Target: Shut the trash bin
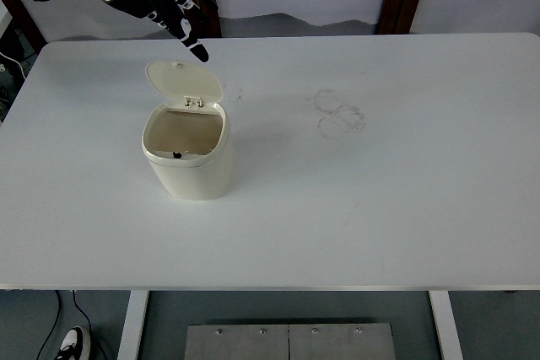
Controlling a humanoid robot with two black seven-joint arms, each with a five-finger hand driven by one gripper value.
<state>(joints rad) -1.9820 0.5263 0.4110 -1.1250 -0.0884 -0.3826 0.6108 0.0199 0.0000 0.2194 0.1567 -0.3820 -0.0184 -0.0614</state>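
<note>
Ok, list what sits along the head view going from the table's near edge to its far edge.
Near edge of the white table → cream trash bin with its opening → its raised lid, with the faint ring marks off to the right at about that depth → left hand, fingers spread, over the far edge.

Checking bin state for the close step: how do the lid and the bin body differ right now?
The lid is a thin flat flap, tipped up and back on its hinge; the bin body is a deep rounded tub standing upright on the table. The lid sits behind the opening, nearer the left hand, which hovers above without touching; the body is nearer the table's front. Both are the same cream plastic.
</note>
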